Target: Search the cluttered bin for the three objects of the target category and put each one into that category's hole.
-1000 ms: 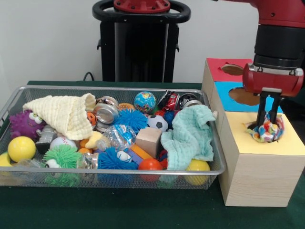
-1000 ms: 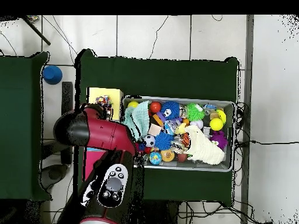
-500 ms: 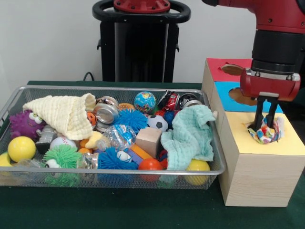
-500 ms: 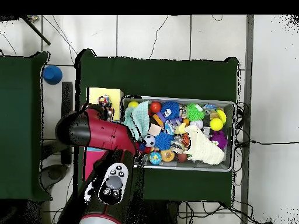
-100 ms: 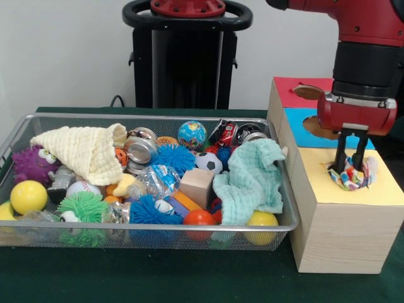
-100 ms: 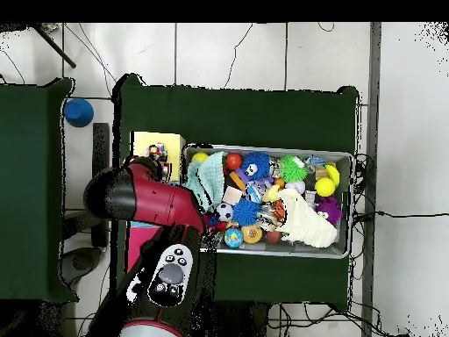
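- We are at the drop-off — our gripper (image 5: 350, 169) stands narrow over the yellow hole (image 5: 333, 168), touching the patterned cloth (image 5: 353, 177) bunched there.
- Next we lift clear and search the bin (image 5: 25, 124) for another cloth.

Red arm (image 6: 145, 197) covers most of box; yellow panel (image 6: 158, 141) exposed, multicolour cloth (image 6: 157, 155) at its middle. Wire bin (image 6: 344, 158) alongside, full w/ toys.
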Robot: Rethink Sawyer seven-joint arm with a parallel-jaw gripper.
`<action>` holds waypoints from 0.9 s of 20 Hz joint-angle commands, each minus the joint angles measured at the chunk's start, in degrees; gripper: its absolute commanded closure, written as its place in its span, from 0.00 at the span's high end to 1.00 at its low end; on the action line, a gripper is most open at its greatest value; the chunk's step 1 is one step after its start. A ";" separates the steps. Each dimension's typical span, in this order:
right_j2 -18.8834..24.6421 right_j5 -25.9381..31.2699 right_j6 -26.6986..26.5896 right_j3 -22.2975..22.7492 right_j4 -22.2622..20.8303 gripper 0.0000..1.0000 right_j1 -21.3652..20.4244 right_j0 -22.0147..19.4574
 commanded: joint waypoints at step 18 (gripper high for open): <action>1.58 4.98 11.36 2.78 0.11 1.00 -3.54 -1.74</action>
